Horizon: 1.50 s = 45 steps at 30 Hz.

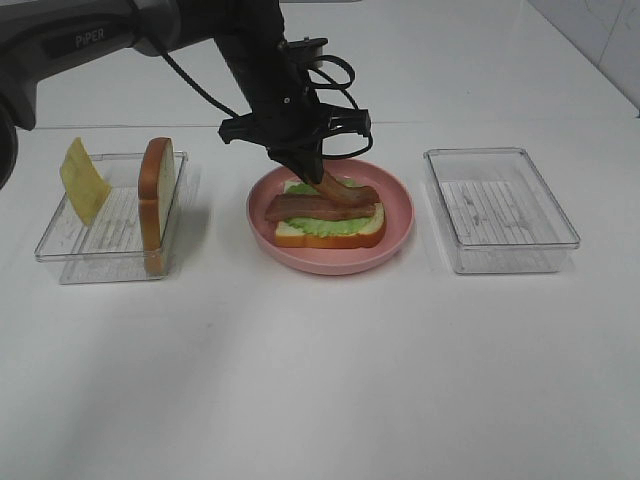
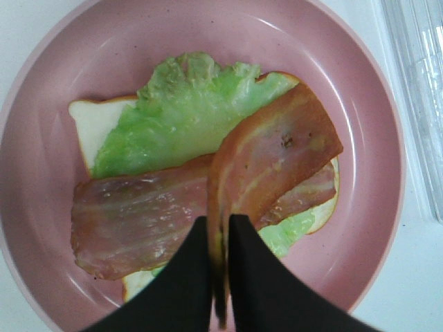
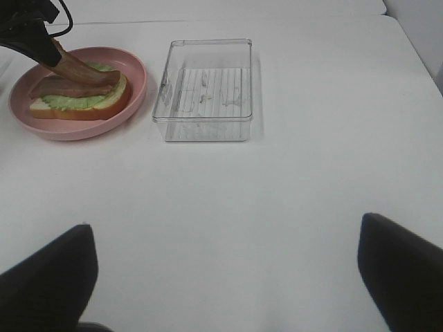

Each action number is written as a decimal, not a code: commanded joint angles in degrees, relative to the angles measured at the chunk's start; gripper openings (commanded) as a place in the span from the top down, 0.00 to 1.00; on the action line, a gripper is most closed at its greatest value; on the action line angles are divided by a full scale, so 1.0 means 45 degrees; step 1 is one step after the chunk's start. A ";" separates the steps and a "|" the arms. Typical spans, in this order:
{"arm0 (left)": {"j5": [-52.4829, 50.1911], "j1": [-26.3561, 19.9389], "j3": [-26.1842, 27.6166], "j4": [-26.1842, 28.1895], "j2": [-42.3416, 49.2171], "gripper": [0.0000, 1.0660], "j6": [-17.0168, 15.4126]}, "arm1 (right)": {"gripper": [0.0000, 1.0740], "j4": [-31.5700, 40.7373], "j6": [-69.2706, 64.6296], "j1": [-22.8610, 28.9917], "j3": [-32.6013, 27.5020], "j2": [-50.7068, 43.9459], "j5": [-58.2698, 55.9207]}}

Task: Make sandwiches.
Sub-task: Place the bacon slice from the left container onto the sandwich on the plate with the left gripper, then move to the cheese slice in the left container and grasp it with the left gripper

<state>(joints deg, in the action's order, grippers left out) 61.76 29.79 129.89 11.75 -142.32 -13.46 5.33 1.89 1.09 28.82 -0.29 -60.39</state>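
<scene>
Sandwich, half built, sits on the pink plate at mid-table as your left gripper clamps a second bacon strip, tilted onto it. Your right gripper holds its jaws wide apart, well away.

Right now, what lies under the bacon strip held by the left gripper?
Beneath the held bacon strip: a flat bacon strip, lettuce, a bread slice, the pink plate. What lies directly under the strips is covered.
</scene>
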 commanded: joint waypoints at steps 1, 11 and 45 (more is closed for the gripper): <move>-0.0013 0.0064 0.0089 -0.0204 0.0038 0.68 -0.0153 | 0.08 0.0000 0.0089 -0.0038 -0.0025 -0.0293 0.0051; 0.1528 0.0064 0.1502 -0.0433 0.0102 0.04 -0.0178 | 0.08 0.0000 0.0089 -0.0038 -0.0025 -0.0293 0.0051; 0.2496 -0.5819 -0.2878 -0.2292 0.4074 0.05 0.2776 | 0.08 0.0025 0.0089 -0.0038 -0.0025 -0.0280 0.0051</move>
<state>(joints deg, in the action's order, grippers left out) 69.90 4.35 117.23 0.97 -122.10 -1.95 5.39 1.89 1.09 28.82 -0.29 -60.39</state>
